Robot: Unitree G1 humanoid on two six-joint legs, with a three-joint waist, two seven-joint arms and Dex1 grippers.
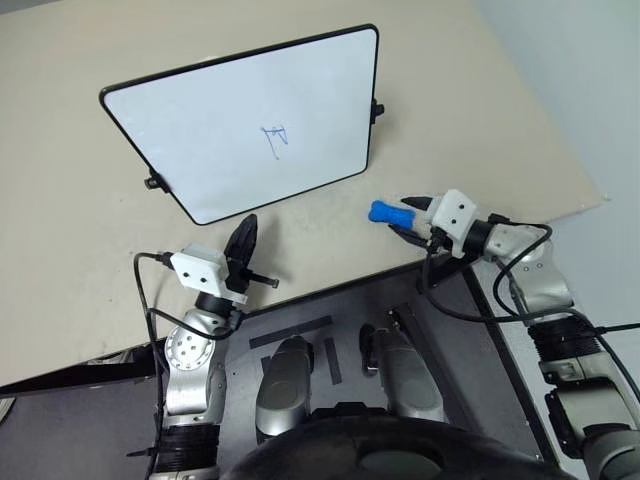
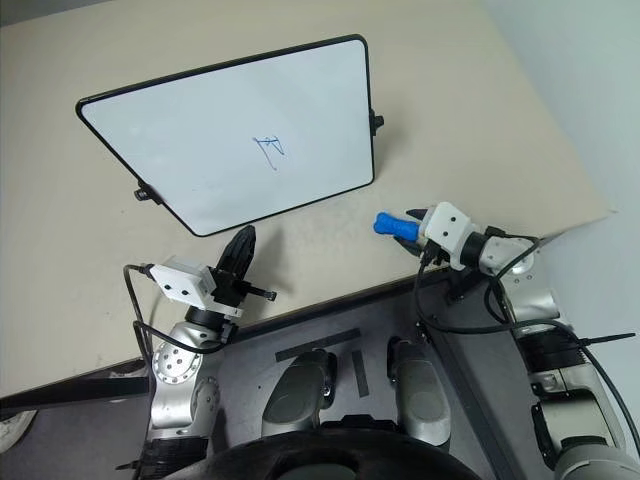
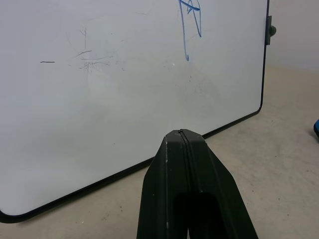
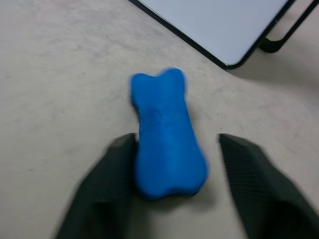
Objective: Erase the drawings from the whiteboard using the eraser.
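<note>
Beside whiteboard [image 1: 250, 120] corner, eraser [image 4: 167, 134], bare table [image 1: 60, 200]

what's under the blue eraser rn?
The eraser lies on the bare beige table, between the right gripper's open fingers; one finger touches it, the other stands apart. The tabletop directly beneath it is hidden from view.

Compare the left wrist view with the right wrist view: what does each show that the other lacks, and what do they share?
Left wrist view alone: the blue drawings on the board, faint grey smudges, and the left gripper, fingers pressed together. Right wrist view alone: the right gripper, its fingers either side of the eraser with a gap on one side. Both: the whiteboard, the beige tabletop, and the eraser, just a sliver in the left wrist view.
</note>
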